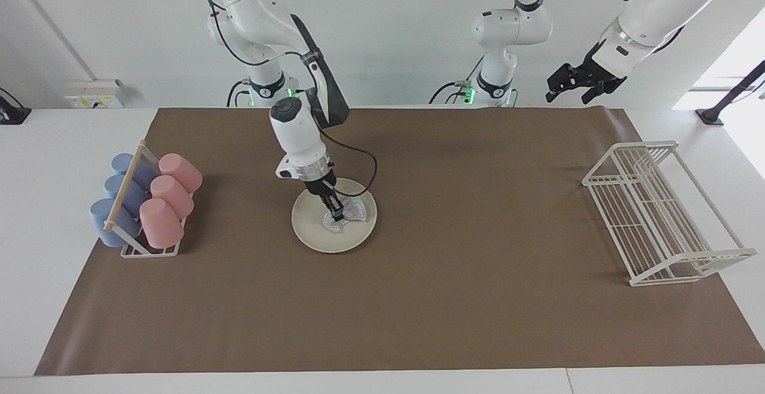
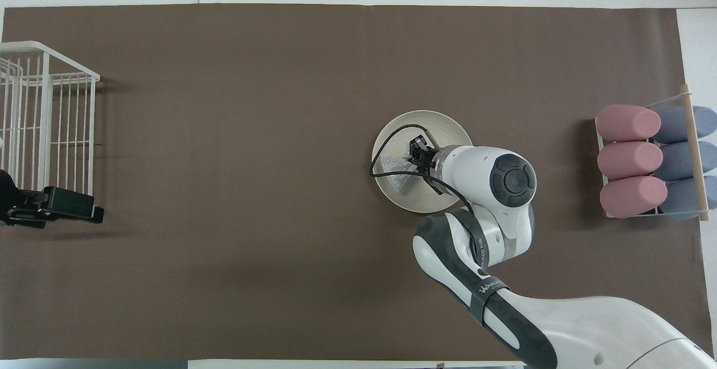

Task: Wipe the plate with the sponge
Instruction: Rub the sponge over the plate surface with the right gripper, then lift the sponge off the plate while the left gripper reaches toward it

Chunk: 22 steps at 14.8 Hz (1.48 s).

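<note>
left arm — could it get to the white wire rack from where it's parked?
Probably yes. The left tool hangs open and empty over the mat's edge at the rack's end of the table, nothing between it and the wire rack. The right tool is busy pressing the sponge on the plate.

My right pincer [image 1: 338, 214] is black, on a white arm with a silver ring at the wrist. Pinched in it is the sponge [image 1: 345, 214], silvery-grey and glittery. Under it lies the plate [image 1: 311, 226], plain cream-white. The mat [image 1: 418, 298] beneath is flat brown, the counter [image 1: 42, 202] white. Off to one side of my pincer are pink cups [image 1: 162, 223] and dusty blue cups [image 1: 105, 220]; off to the other, a white wire rack [image 1: 657, 214]. My left pincer [image 1: 577, 83] is black.
</note>
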Each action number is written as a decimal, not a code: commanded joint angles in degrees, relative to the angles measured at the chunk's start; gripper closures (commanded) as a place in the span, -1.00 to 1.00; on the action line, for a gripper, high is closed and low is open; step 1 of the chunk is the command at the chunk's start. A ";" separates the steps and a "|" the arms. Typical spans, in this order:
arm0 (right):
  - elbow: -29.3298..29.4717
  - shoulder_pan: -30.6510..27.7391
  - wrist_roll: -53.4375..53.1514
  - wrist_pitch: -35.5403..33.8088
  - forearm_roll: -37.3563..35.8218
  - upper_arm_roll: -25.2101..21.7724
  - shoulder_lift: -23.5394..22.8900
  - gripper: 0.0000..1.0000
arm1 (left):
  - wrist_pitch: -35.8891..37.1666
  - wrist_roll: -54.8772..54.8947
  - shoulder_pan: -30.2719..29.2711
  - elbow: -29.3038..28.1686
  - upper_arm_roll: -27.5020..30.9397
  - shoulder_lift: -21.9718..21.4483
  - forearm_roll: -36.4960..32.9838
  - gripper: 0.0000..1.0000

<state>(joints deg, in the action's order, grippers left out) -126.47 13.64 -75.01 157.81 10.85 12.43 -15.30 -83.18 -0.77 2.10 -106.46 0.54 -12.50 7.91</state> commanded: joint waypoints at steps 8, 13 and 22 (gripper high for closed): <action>8.24 1.47 -10.85 -16.18 0.75 0.23 1.84 1.00 | 0.83 -0.64 0.10 0.81 0.16 -0.16 -1.15 -1.00; 16.51 1.30 -18.92 -31.31 0.75 0.05 8.43 1.00 | 0.74 -0.64 0.10 0.64 0.16 -0.16 -1.15 -1.00; 31.29 3.13 -35.11 -53.22 -0.83 0.67 13.89 1.00 | 0.30 -3.01 -0.60 -1.65 0.95 -1.39 4.00 -1.00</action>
<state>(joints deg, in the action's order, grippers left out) -96.03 15.48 -107.06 105.46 10.82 12.65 -0.83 -83.16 -2.71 2.02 -106.76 0.90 -12.59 8.88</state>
